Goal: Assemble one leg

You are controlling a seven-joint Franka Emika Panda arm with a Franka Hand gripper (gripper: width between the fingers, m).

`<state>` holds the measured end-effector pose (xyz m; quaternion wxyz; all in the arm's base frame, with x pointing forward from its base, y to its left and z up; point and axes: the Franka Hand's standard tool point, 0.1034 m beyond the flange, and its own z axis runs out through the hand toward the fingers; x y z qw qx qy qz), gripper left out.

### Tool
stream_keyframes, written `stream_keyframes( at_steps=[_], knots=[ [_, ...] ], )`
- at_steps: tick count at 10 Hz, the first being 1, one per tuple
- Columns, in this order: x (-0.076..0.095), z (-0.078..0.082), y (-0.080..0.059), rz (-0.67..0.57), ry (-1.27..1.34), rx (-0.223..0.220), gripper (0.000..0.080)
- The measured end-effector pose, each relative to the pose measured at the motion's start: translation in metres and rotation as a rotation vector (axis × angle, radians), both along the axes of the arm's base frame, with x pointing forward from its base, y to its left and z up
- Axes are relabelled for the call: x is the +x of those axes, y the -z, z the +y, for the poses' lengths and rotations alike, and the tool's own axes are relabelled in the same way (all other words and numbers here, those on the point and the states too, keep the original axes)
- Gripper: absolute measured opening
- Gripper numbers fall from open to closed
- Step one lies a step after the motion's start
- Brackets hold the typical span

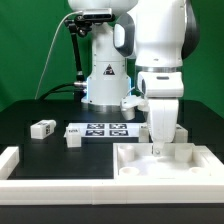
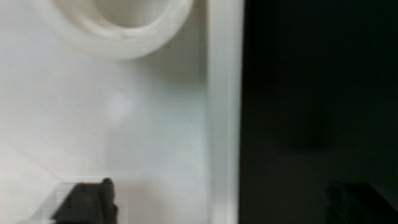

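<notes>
Three small white legs with tags show in the exterior view: one point(image 1: 42, 127) at the left on the black table, one point(image 1: 72, 140) beside the marker board, and one point(image 1: 130, 102) partly hidden behind my gripper. My gripper point(image 1: 157, 143) hangs straight down over the back wall of the large white tray-shaped piece point(image 1: 190, 160) at the right. In the wrist view the gripper point(image 2: 222, 205) is open. Its dark fingertips point(image 2: 80, 203) stand wide apart on either side of the tray piece's edge point(image 2: 217, 110). A round hole point(image 2: 125, 15) in the white piece shows beyond them. No leg is between the jaws.
The marker board point(image 1: 100, 130) lies flat in the middle of the table. A white L-shaped rail point(image 1: 12, 160) runs along the exterior view's left and front. The robot's base point(image 1: 105, 75) stands at the back. A small white part point(image 1: 181, 131) sits behind the gripper.
</notes>
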<state>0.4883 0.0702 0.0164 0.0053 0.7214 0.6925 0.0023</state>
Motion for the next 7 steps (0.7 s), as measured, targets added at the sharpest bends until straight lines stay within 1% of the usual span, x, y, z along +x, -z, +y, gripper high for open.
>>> stream_keyframes(
  at_steps=[1, 4, 5, 7],
  knots=[
    [0.000, 0.000, 0.000, 0.000, 0.000, 0.000, 0.0632],
    [0.000, 0.000, -0.002, -0.002, 0.011, 0.000, 0.0649],
    [-0.002, 0.002, -0.011, -0.013, 0.038, 0.000, 0.0649],
    [-0.009, 0.011, -0.037, -0.044, 0.104, 0.000, 0.0649]
  ],
)
